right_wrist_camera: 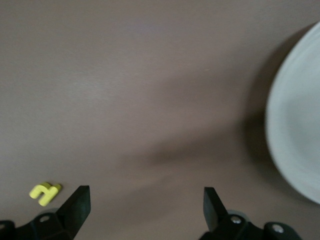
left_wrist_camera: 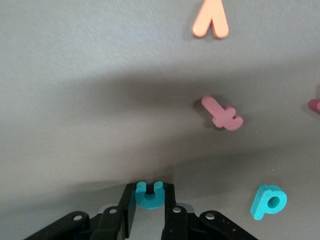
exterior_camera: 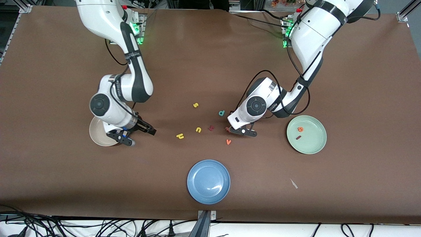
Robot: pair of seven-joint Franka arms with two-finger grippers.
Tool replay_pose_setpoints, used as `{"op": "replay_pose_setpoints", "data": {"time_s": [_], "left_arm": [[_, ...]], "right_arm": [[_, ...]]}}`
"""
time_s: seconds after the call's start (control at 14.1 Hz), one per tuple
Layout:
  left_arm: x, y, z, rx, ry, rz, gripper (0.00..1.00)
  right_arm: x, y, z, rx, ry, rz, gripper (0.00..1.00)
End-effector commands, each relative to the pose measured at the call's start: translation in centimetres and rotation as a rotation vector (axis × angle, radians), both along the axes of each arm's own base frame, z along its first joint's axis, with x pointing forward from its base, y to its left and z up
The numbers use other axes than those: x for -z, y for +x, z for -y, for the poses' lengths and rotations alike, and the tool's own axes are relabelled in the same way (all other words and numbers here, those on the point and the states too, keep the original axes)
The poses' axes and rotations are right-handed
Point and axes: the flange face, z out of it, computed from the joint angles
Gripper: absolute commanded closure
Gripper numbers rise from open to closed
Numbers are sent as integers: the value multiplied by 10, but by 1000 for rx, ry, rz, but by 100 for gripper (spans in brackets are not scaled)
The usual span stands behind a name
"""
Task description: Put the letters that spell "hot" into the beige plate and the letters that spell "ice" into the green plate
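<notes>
We see the teal "c" [left_wrist_camera: 149,194] clenched between the left end effector [exterior_camera: 242,131] fingers, low over the bench [exterior_camera: 361,98], with the green plate [exterior_camera: 315,146] at its three o'clock; the right end effector [exterior_camera: 138,135] hangs released beside the beige plate [exterior_camera: 97,133]

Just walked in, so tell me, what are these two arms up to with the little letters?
The left gripper is closing on the teal foam "c" among the scattered letters. The pale green plate already holds the orange "e" and dark red "i". The right gripper hangs open beside the cream-beige plate.
</notes>
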Motion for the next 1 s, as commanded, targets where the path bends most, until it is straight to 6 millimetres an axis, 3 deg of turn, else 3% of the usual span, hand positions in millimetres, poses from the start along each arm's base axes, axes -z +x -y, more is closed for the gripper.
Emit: {"op": "replay_pose_setpoints", "data": {"time_s": [0.0,0.36,0.64,0.92], "left_arm": [[-40,11,-11,0,23,1,100],[-59,23,-48,48,140,-10,100],[-74,45,-105,251,152,-14,100],[-72,64,-169,422,156,-53,100]], "right_arm": [[2,17,-27,88,36,7,0],[10,21,-58,403,67,-23,0],[32,9,-104,611,31,-48,0],[40,16,-122,708,26,-36,1]]}}
